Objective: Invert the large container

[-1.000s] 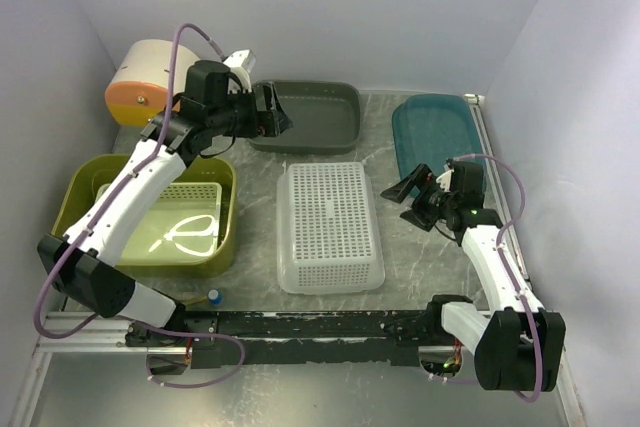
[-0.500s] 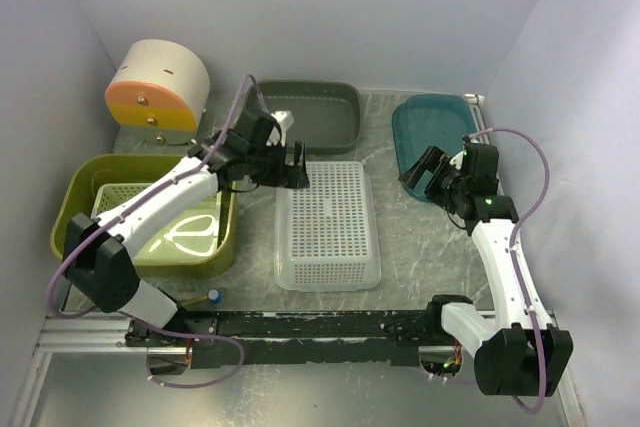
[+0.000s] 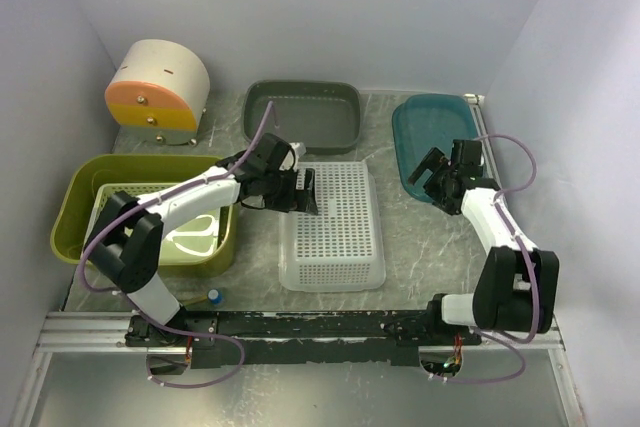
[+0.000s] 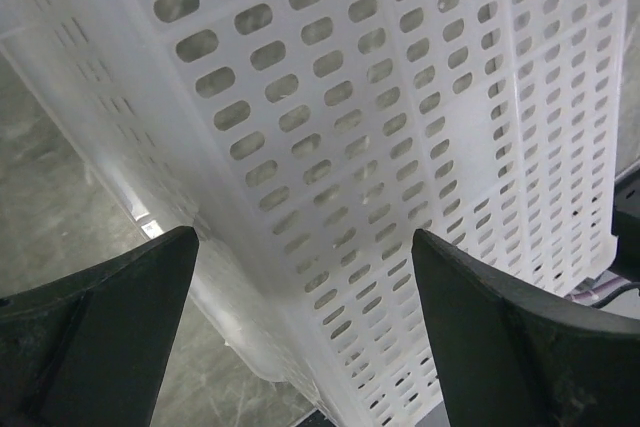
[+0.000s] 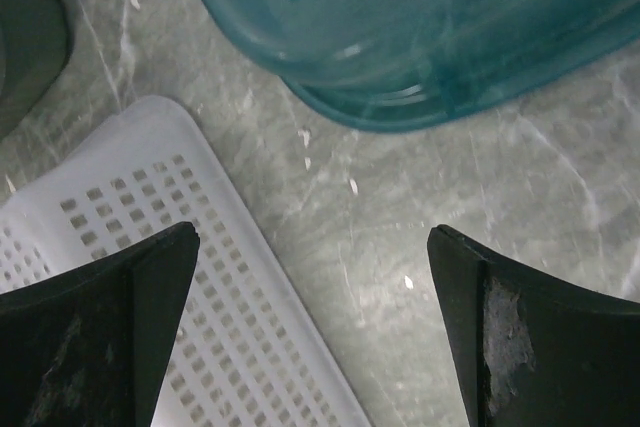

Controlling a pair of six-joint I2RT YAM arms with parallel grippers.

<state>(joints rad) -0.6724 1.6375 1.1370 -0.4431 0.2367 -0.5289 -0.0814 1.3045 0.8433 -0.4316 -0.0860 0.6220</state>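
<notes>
An olive-green glossy tub stands upright at the left with a pale green tray (image 3: 112,197) inside it. My left gripper (image 3: 302,192) is to its right and apart from it. It hangs open over the left edge of the large container, an upside-down white perforated basket (image 3: 335,222). In the left wrist view only that white basket (image 4: 400,127) shows between the spread fingers of the left gripper (image 4: 305,332). My right gripper (image 3: 432,169) is open over bare table beside the teal bin (image 3: 432,127). The right wrist view shows nothing inside the right gripper (image 5: 315,322).
A grey tub (image 3: 305,115) sits at the back middle. A cream and orange drum (image 3: 155,87) stands at the back left. A small blue object (image 3: 214,296) lies near the front rail. The right wrist view shows the teal bin (image 5: 430,17) and the white basket's corner (image 5: 150,277).
My left arm has swung from the grey tub forward and right to the white basket's left edge. My right gripper has moved back towards the teal bin and opened wider.
</notes>
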